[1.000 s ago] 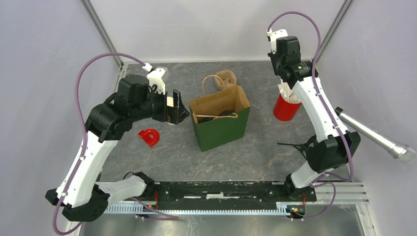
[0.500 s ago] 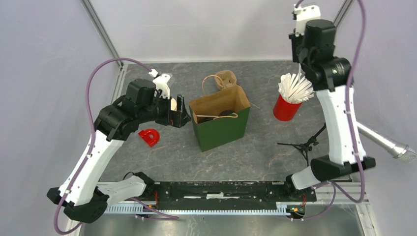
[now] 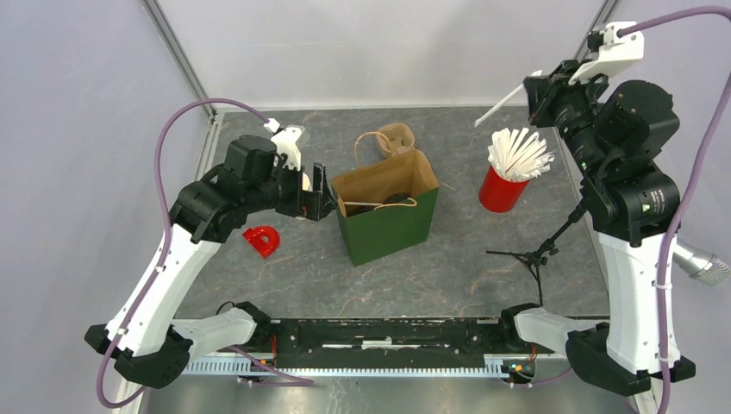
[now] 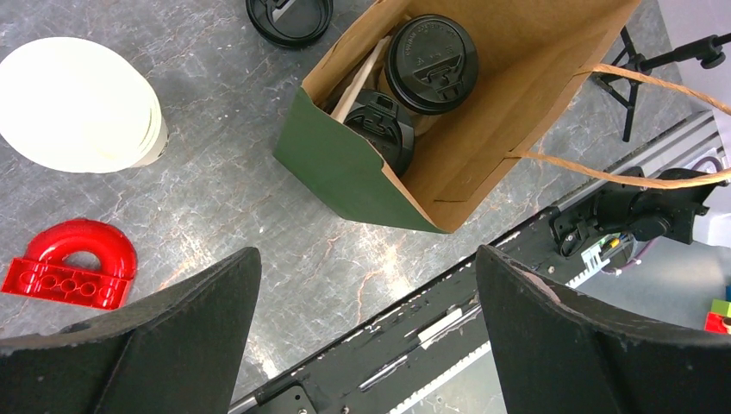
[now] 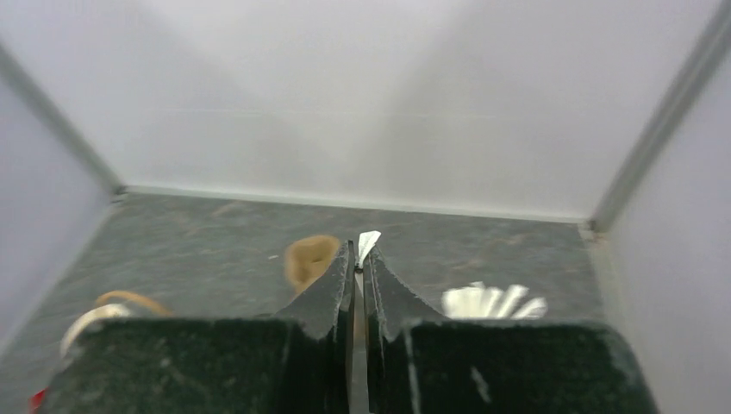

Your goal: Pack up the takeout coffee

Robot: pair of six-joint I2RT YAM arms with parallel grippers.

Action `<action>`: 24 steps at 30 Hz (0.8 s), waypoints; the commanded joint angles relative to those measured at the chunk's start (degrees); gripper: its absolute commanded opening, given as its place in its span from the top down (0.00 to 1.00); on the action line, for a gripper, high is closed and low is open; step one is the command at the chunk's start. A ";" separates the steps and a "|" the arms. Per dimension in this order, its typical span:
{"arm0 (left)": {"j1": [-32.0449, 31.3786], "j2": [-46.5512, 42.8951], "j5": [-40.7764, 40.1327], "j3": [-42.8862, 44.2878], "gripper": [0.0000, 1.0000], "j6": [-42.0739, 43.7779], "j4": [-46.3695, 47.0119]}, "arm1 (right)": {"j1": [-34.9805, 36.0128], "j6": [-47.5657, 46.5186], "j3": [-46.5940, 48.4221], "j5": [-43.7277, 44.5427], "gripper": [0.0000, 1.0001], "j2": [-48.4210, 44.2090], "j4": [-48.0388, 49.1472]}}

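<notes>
The takeout coffee shows as two black-lidded cups, one (image 4: 431, 52) upright and one (image 4: 379, 129) lower, inside the open paper bag (image 4: 345, 172), green outside and brown inside. A pale stick leans beside them. In the top view a dark lid (image 3: 398, 199) shows in the bag (image 3: 388, 228). My left gripper (image 3: 317, 193) (image 4: 366, 252) hangs open and empty just left of the bag. My right gripper (image 3: 538, 90) (image 5: 358, 259) is raised high at the back right, shut on a white straw (image 3: 504, 108) (image 5: 369, 241).
A red cup of white straws (image 3: 502, 185) stands right of the bag. A stack of white cups (image 4: 82, 103), a red arch block (image 3: 261, 239) and a loose black lid (image 4: 289, 13) lie to the left. A brown cup carrier (image 3: 396, 136), small black tripod (image 3: 534, 254) and microphone (image 3: 694, 259) are nearby.
My right arm rose from the red cup and swung up and right, pulling one white straw out. The left gripper sank slightly, still open.
</notes>
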 commanded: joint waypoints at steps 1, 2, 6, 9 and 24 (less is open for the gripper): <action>0.30 0.40 0.84 2.85 0.00 1.05 2.30 | 0.00 13.84 -6.71 -15.03 0.92 -2.71 6.36; 0.24 0.45 0.78 3.01 0.00 1.08 2.22 | 0.02 16.10 -7.56 -16.51 0.92 -3.33 6.53; 0.26 0.82 0.68 3.30 0.00 1.27 2.21 | 0.00 21.85 -12.18 -21.48 0.91 -5.69 8.26; 0.30 1.43 1.25 3.61 0.00 1.09 2.19 | 0.00 28.19 -20.27 -26.32 0.91 -8.67 14.77; 0.30 2.59 1.58 4.61 0.00 1.18 1.93 | 0.43 39.02 -41.42 -30.33 0.91 -10.86 30.10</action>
